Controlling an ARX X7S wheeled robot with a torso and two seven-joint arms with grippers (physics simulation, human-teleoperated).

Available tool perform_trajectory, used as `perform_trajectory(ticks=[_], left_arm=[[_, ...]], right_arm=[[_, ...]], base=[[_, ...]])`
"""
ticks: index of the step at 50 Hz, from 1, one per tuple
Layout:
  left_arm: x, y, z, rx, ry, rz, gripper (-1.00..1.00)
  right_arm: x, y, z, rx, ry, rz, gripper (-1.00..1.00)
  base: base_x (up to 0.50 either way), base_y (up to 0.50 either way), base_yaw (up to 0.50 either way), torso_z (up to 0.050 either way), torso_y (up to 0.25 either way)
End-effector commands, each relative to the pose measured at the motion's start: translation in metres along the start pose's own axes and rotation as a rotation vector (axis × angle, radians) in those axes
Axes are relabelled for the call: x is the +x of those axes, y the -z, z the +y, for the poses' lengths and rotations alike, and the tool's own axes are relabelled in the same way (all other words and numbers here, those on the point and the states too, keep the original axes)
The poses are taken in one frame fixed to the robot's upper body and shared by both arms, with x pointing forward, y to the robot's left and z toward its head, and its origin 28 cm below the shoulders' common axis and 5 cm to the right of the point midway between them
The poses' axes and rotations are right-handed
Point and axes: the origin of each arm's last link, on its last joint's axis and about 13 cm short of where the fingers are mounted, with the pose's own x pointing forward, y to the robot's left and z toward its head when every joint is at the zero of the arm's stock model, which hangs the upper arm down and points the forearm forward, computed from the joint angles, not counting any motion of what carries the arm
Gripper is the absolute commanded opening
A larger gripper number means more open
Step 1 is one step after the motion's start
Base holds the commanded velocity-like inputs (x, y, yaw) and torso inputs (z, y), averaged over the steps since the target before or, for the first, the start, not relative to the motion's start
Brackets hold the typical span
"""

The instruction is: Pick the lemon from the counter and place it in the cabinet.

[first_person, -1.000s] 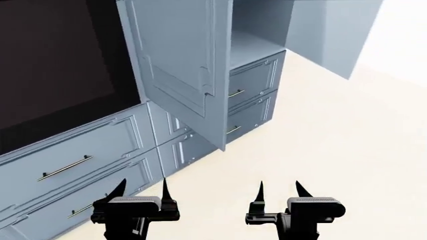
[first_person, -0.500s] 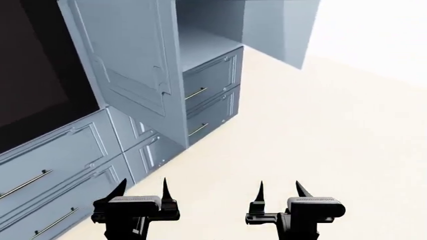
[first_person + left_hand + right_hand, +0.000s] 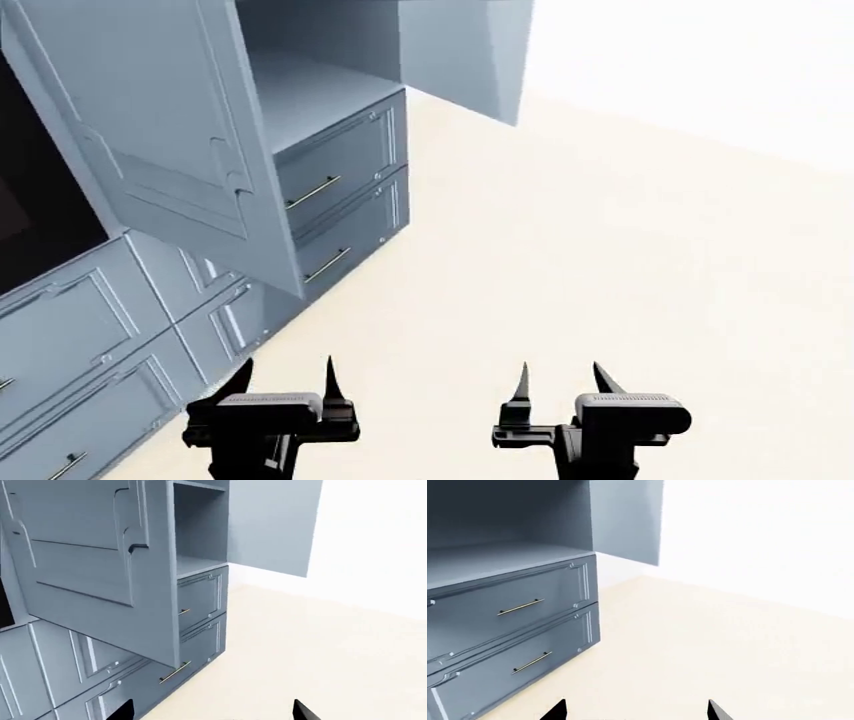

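Observation:
The pale blue-grey cabinet [image 3: 334, 170] stands at the upper left of the head view with both doors swung open and a bare shelf [image 3: 300, 95] above two drawers with brass bar handles. It also shows in the left wrist view [image 3: 200, 595] and the right wrist view [image 3: 514, 610]. My left gripper [image 3: 284, 378] and right gripper [image 3: 559, 382] are both open and empty, low in the head view over a cream surface [image 3: 601, 250]. Only the fingertips show in the wrist views. The lemon is out of view.
The open left door [image 3: 160, 130] juts out toward me; the right door [image 3: 467, 60] stands open farther back. Panelled drawer fronts [image 3: 94, 350] run along the left. A dark black-framed panel [image 3: 27, 200] shows at the left edge. A white wall [image 3: 707, 70] lies beyond.
The view has swung right: the cabinet and dark panel have slid toward the left of the head view, and more cream surface shows. Both grippers keep the same place and stay open.

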Motion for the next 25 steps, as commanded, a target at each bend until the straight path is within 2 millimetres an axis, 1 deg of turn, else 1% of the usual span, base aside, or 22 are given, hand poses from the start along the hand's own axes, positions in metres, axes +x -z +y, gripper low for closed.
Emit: perform_trajectory(ticks=[1,25], left_arm=[[0.0001,0.0002,0.0,-0.001,0.0,0.001,1.0],[0.0005,-0.0001,0.0001,-0.001,0.0,0.001,1.0]], right_arm=[[-0.0004,0.0003,0.0,0.0,0.001,0.001,1.0],[0.0001,-0.0002,0.0001,0.0,0.006,0.002,1.0]], base=[[-0.04,0.05,-0.5,0.0,0.0],[-0.04,0.06,-0.5,0.0,0.0]])
